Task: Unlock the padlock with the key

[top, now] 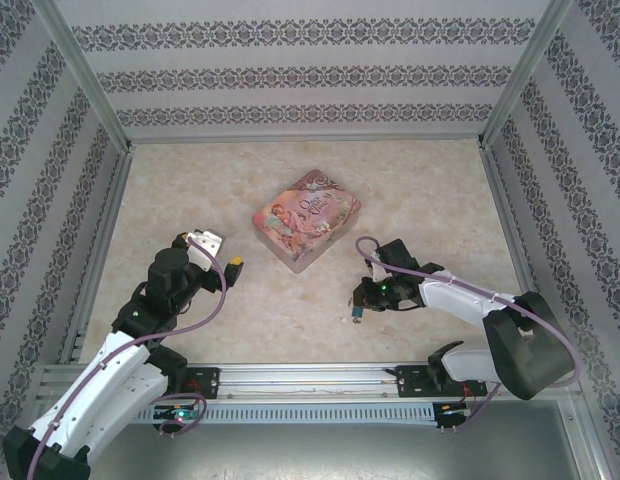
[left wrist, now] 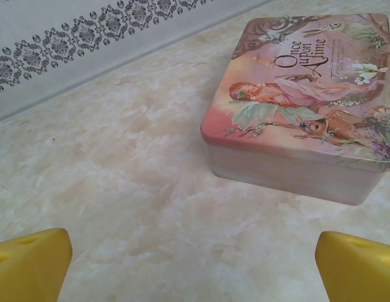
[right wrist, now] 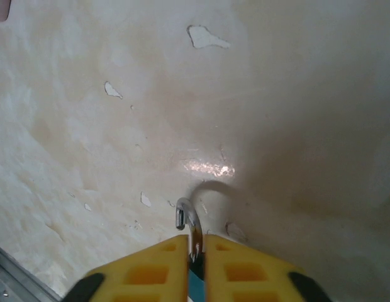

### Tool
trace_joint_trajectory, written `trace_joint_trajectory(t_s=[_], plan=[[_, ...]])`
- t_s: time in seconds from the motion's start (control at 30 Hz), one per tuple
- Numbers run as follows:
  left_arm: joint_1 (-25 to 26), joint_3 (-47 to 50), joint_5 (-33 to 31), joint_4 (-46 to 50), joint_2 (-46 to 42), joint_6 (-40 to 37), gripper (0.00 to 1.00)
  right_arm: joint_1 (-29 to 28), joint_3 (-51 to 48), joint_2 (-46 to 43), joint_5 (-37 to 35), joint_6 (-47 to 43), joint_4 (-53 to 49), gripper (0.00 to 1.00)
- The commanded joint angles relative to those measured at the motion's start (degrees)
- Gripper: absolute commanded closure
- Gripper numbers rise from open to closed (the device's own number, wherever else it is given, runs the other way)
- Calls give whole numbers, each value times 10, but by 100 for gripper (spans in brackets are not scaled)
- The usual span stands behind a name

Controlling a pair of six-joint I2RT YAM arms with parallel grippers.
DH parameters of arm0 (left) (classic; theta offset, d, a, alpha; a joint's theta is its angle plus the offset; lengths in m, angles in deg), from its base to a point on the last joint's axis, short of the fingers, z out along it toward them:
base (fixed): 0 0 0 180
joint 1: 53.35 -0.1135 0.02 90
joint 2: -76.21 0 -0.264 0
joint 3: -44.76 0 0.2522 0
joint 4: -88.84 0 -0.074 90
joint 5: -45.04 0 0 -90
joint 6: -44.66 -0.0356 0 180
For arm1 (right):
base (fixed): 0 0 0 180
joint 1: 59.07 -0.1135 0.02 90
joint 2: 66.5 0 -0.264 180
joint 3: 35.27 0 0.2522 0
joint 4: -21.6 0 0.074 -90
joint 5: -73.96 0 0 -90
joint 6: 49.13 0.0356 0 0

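Top view
- Tin [top: 306, 218] sits mid-surface [top: 440, 200].
- Left claw [top: 222, 252] hangs at about 8 o'clock from the tin, apart from it.
- Right claw [top: 362, 305] is down at the surface, about 5 o'clock from the tin.
- A small bluish speck at its tip reads as the padlock [top: 358, 314]. It is too small here to judge the grip.

Left wrist view
- Left claw [left wrist: 195, 264] is spread wide, with one yellow finger [left wrist: 31, 264] at each lower corner and nothing between them.
- Bare surface [left wrist: 119, 189] lies ahead, and the tin [left wrist: 302, 107] is at 1 o'clock.

Right wrist view
- Right claw [right wrist: 195, 251] is nearly closed and pinches the padlock [right wrist: 194, 236].
- The silver shackle [right wrist: 185, 211] pokes out toward 12 o'clock.
- A sliver of teal body [right wrist: 195, 286] shows in the slit between the fingers.
- The shackle tip is at or just above the surface [right wrist: 277, 94]; I cannot tell if it touches.

Handling, my read
- It looks tiny, light and rigid, with smooth metal that is likely slippery.
- The thin shackle gives a poor hold and would let the lock swing or twist.
- Better to pinch the flat sides of the body.
- The end opposite the shackle should stay uncovered.
- With so little mass it will skate if nudged, so a firm grip is needed.
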Motion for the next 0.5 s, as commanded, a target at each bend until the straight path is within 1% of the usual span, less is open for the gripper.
trace_joint_trajectory(t_s=[0.0,0.27,0.47], plan=[[-4,3,6,19,-7,-15,1,-7,5,-13,-17,-3,-2,80],[-5,5,4,19,-8,-18,1,-1,19,-38,-39,-14,-23,59],[-4,5,3,18,-7,-20,1,20,49,-90,-86,-38,-60,44]])
